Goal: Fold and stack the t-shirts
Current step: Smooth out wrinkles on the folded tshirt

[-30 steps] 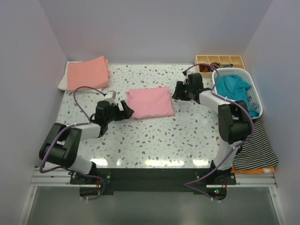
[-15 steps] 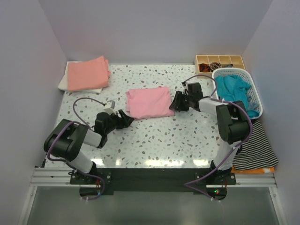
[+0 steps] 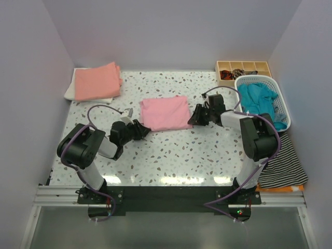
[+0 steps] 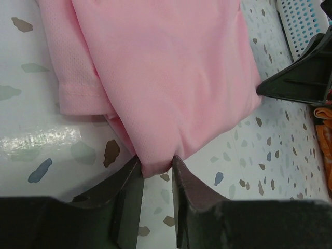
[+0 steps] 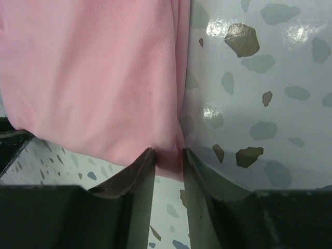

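Speckled tabletop (image 3: 171, 150) holds the folded pink t-shirt (image 3: 165, 113) at its middle, left end effector (image 3: 141, 129) and right end effector (image 3: 196, 115) each pinched narrow on a corner. Lifting both together, level and taut, should keep the fold.

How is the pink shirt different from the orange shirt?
The pink shirt lies mid-table; the orange shirt lies in the far left corner. The left gripper and right gripper pinch the pink shirt's corners; no gripper touches the orange shirt. The orange shirt rests on a white shirt; the pink shirt rests on the bare table. Both are folded.
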You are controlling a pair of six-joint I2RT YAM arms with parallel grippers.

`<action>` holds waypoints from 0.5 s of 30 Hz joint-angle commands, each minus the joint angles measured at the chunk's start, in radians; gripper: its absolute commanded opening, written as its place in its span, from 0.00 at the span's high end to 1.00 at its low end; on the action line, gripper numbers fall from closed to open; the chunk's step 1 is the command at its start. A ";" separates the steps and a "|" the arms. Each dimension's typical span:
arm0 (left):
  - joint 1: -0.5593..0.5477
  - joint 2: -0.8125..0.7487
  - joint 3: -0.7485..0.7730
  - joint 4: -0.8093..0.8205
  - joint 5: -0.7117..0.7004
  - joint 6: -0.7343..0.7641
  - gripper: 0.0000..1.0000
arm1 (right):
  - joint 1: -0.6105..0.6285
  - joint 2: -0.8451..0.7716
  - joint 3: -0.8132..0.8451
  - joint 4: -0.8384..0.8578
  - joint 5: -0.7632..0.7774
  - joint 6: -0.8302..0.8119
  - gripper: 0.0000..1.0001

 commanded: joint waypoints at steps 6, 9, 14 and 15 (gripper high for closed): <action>-0.005 -0.011 0.063 -0.031 -0.031 0.069 0.80 | 0.001 -0.025 0.001 0.033 -0.023 0.010 0.86; -0.005 -0.022 0.087 -0.092 -0.025 0.103 0.88 | 0.003 -0.032 0.016 0.001 0.016 -0.013 0.89; -0.005 -0.068 0.151 -0.313 -0.024 0.231 0.92 | 0.001 -0.047 0.075 -0.085 0.095 -0.065 0.91; -0.005 -0.077 0.159 -0.347 -0.030 0.270 0.93 | 0.000 -0.050 0.093 -0.094 0.105 -0.072 0.91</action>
